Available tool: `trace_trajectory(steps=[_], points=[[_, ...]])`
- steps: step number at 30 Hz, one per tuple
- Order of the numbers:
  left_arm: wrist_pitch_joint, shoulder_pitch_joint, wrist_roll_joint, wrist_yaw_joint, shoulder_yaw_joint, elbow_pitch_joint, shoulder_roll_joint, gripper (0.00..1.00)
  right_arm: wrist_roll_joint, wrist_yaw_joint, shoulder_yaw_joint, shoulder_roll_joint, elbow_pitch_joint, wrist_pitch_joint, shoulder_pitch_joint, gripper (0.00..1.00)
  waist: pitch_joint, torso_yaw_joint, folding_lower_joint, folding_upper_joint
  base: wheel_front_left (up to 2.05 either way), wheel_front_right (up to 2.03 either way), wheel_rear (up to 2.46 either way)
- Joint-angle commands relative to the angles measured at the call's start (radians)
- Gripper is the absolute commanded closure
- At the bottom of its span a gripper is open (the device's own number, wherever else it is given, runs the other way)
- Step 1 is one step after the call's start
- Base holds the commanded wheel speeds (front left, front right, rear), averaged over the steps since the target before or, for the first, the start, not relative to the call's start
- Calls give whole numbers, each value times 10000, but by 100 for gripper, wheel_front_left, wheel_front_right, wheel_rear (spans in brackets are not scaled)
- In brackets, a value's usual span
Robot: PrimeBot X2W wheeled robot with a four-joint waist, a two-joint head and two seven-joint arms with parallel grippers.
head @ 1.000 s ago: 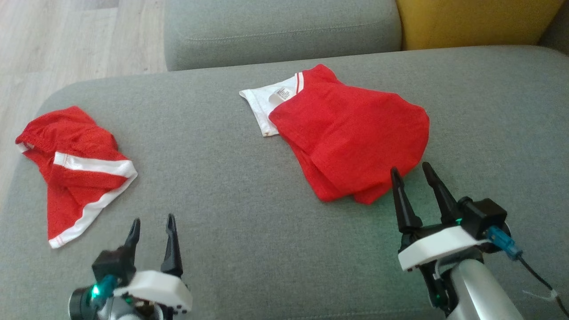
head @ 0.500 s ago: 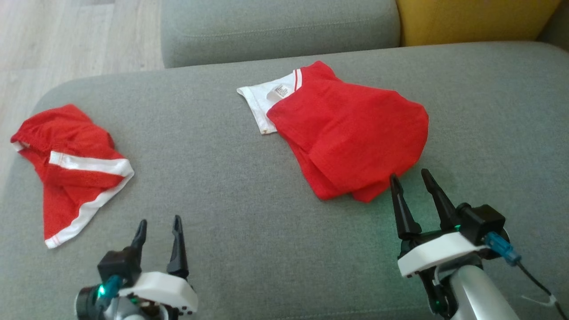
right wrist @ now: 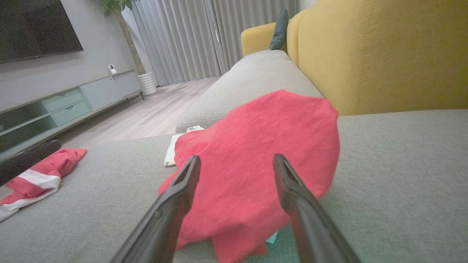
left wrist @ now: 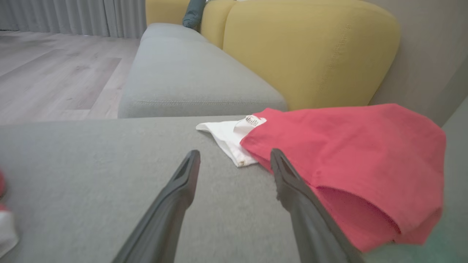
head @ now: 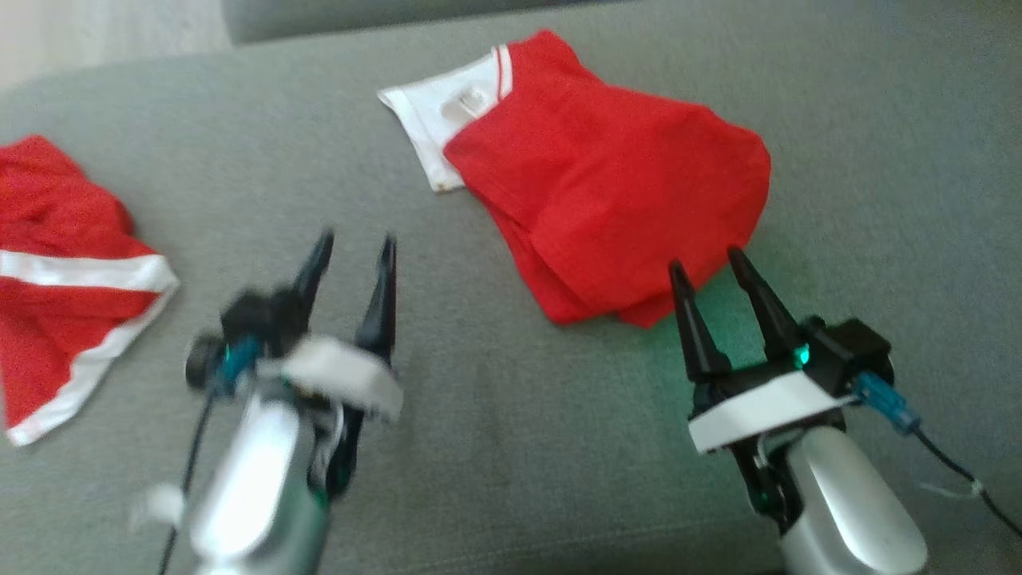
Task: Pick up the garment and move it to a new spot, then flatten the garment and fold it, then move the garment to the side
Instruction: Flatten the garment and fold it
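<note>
**Both hands open and empty beside the red garment on the sofa**

The grey sofa seat [head: 511, 463] carries everything here, and the red garment [head: 623, 192] serves as the marker for it all. Beyond the garment, in the left wrist view, a second grey seat cushion [left wrist: 190, 80] runs away from it, with a yellow backrest [left wrist: 310, 51] rising just behind the garment's far edge. A wooden floor [left wrist: 55, 73] lies past the seat, to the garment's far left.

The red garment lies loosely folded in layers on the seat. A white panel [head: 431, 120] sticks out from under its far-left corner, and a small label [left wrist: 251, 120] sits on that panel.

Well to the left of the garment, apart from it, a crumpled red-and-white garment [head: 56, 263] lies on the same seat, with a white band across it.

The right hand [head: 705, 259] stands at the garment's near edge, its two dark fingers spread and nothing between them. Whether the tips touch the cloth cannot be told.

The left hand [head: 357, 236] is blurred in the head view. It hangs over bare seat to the near left of the garment, between the two garments. Its fingers are apart and it holds nothing.
</note>
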Motion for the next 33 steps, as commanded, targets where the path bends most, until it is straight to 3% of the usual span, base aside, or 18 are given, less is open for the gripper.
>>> trace_trajectory(steps=[1, 8, 12, 18, 24, 33], points=[[-122, -716, 26, -80, 261, -225, 38, 0, 21, 75, 265, 43, -362, -109, -393, 0, 474, -321, 0, 0, 0, 0, 0], [-122, -3107, -73, -998, 242, 1143, 41, 0, 174, 75, 847, 43, -742, -109, -976, 0, 1519, -1031, 0, 0, 0, 0, 0], [-122, -4267, -322, -1245, -24, 2407, 344, 0, 448, 75, 1287, 43, -986, -109, -1227, 0, 1991, -1529, 0, 0, 0, 0, 0], [-122, -5118, -1322, -1262, -1114, 3413, 938, 0, 567, 75, 1431, 43, -1129, -109, -1368, 0, 2329, -1893, 0, 0, 0, 0, 0], [-122, -5746, -2106, -1263, -1543, 3969, 1630, 0, 685, 75, 1335, 43, -1201, -109, -1389, 0, 2542, -2083, 0, 0, 0, 0, 0], [-117, -6313, -3586, -1264, -2971, 5090, 2010, 0, 728, 75, 1404, 43, -1245, -109, -1411, 0, 2688, -2218, 0, 0, 0, 0, 0]])
